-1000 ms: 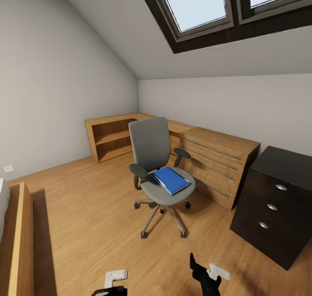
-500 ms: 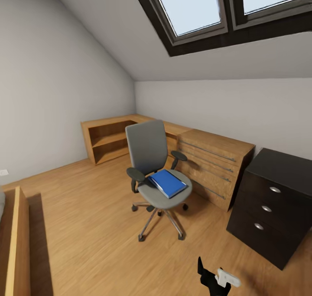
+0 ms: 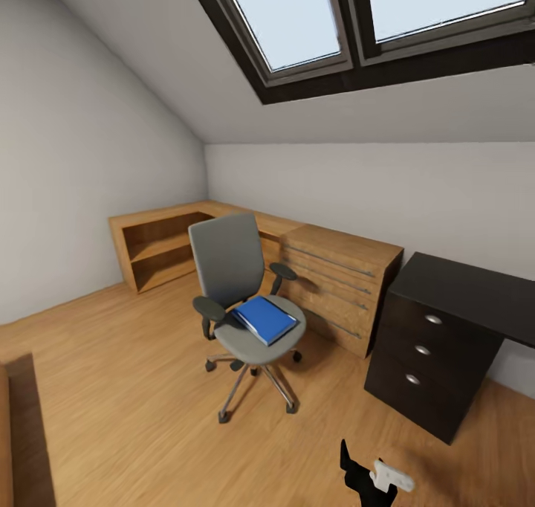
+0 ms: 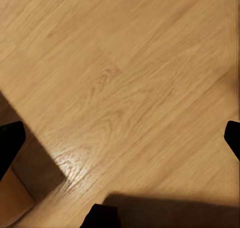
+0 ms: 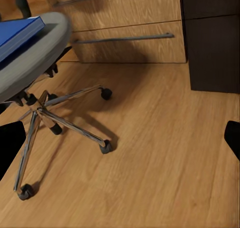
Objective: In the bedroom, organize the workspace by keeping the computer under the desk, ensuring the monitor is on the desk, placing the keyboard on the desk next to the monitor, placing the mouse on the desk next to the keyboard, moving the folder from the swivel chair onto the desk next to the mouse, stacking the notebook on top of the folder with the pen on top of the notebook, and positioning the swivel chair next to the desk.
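Step in hand: judging by the scene, the turn to the right, away from the swivel chair (image 3: 245, 299) and towards the desk — nothing is held yet.
Doing it well: I would turn smoothly, stay clear of the wheeled base (image 5: 55, 123) so the castors are not nudged, and stop once the desk is well in view.
Folder: blue, lying flat on the grey seat, slightly askew; in the right wrist view its corner (image 5: 20, 30) lies inside the seat rim.
Right gripper (image 3: 369, 477): low in the head view, near the floor; its fingers (image 5: 232, 138) stand wide apart, holding nothing.
Left gripper (image 4: 120, 143): pointed at bare wooden floor (image 4: 125, 77), fingers spread, nothing between them.
Wooden drawer unit (image 3: 338, 284): drawers closed — contents hidden.
Black cabinet (image 3: 438, 336): three drawers, all closed.
Open shelf unit (image 3: 152, 250): its compartments look bare.
Desk: its black top runs right from the black cabinet.
Monitor, keyboard: I cannot place them from here.
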Robot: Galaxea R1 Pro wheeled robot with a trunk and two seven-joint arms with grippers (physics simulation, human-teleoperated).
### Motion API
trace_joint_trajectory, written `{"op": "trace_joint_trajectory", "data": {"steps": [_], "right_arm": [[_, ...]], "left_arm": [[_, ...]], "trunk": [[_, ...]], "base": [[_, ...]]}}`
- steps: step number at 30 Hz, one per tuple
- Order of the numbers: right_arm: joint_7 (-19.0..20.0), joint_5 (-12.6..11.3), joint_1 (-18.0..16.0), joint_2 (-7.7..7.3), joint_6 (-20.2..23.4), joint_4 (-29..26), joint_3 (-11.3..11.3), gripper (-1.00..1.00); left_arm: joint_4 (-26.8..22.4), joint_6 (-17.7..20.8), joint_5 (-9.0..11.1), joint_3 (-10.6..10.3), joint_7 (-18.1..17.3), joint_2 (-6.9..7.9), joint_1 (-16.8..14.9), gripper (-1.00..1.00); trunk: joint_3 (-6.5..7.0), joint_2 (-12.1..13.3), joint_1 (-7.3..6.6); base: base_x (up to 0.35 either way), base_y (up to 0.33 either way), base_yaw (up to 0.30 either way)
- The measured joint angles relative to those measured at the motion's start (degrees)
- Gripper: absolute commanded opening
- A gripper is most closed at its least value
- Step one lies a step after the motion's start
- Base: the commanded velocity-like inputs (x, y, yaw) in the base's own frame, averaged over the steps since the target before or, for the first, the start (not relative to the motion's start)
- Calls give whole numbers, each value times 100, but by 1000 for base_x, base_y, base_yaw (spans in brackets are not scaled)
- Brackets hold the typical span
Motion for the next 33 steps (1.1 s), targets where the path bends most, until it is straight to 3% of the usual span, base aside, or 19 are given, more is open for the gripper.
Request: {"op": "trace_joint_trajectory", "data": {"steps": [29,33], "right_arm": [[0,-1,0,5,-12,-7,9,100],[0,-1,0,8,2,-8,52,100]], "left_arm": [[108,-55,8,-11,6,-4,0,100],[105,-253,12,-5,10,1,1,100]], "trunk": [[611,1164,-637],[684,1324,-725]], "base": [[0,0,-248],[0,0,-293]]}}
